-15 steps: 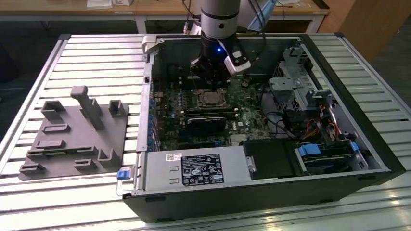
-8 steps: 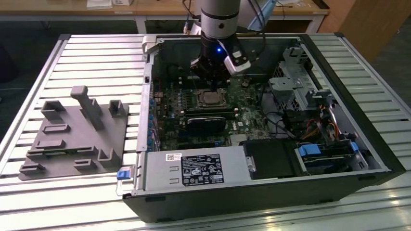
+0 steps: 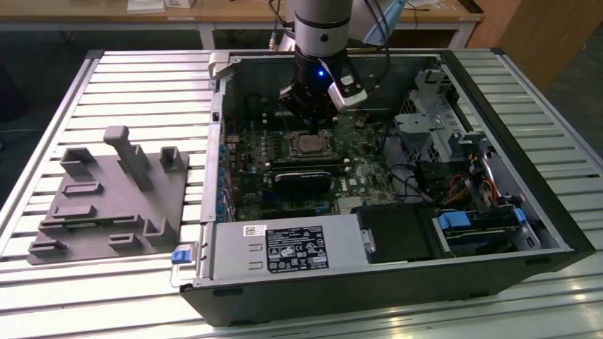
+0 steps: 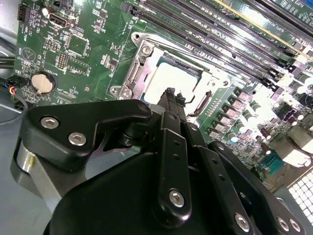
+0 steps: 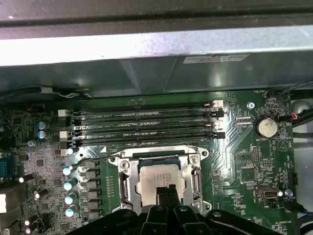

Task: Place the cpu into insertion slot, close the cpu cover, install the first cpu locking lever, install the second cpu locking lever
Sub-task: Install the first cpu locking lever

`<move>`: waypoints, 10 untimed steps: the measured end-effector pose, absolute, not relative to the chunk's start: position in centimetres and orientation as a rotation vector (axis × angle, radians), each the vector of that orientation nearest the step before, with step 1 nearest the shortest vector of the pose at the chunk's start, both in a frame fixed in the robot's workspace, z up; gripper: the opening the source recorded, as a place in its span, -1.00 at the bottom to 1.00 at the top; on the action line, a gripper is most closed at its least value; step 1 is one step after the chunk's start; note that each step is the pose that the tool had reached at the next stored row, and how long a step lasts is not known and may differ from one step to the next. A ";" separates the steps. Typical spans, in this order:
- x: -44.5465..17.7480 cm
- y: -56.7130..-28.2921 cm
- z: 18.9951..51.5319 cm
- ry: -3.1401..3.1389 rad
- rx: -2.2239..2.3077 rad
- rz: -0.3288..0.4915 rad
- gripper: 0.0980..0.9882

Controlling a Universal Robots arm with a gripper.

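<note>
Nearest, in both wrist views, the black pincer (image 4: 170, 94) (image 5: 167, 192): clenched, fingertips together with nothing between, poised right over the cpu (image 5: 155, 177); contact impossible to judge. Just beyond the tips, that dull silver chip sitting in the insertion slot (image 5: 164, 157), with the cpu cover (image 5: 126, 178) lying flat around it, its window framing the metal top. Alongside the cover, a thin wire lever (image 5: 93, 159) curving past one corner. Farther on, four long memory slots (image 5: 146, 125) in parallel, and a coin battery (image 5: 266, 127) off to one side of them. Past those, the grey inner wall of the computer case (image 5: 146, 73). In the exterior view, the arm (image 3: 320, 28) upright at twelve o'clock of the cpu, a black card (image 3: 303, 180) at six o'clock of it, a drive cage (image 3: 428, 127) at three o'clock, and, on the slatted worktop (image 3: 141, 78) at nine o'clock of the case, a grey moulded fixture (image 3: 113, 198).
</note>
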State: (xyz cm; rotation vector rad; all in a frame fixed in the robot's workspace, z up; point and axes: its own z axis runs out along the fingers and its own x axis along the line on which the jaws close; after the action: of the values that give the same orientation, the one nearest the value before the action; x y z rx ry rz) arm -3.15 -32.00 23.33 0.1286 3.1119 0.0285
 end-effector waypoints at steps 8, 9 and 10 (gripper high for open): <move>-3.3 -32.0 23.3 3.112 0.129 0.028 -0.98; -3.4 -32.0 23.3 3.112 0.129 0.029 -0.98; -3.6 -32.0 23.3 3.112 0.129 0.029 -0.98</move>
State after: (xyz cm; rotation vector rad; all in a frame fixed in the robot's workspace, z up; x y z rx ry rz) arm -3.60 -32.01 23.33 0.1287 3.1118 0.0286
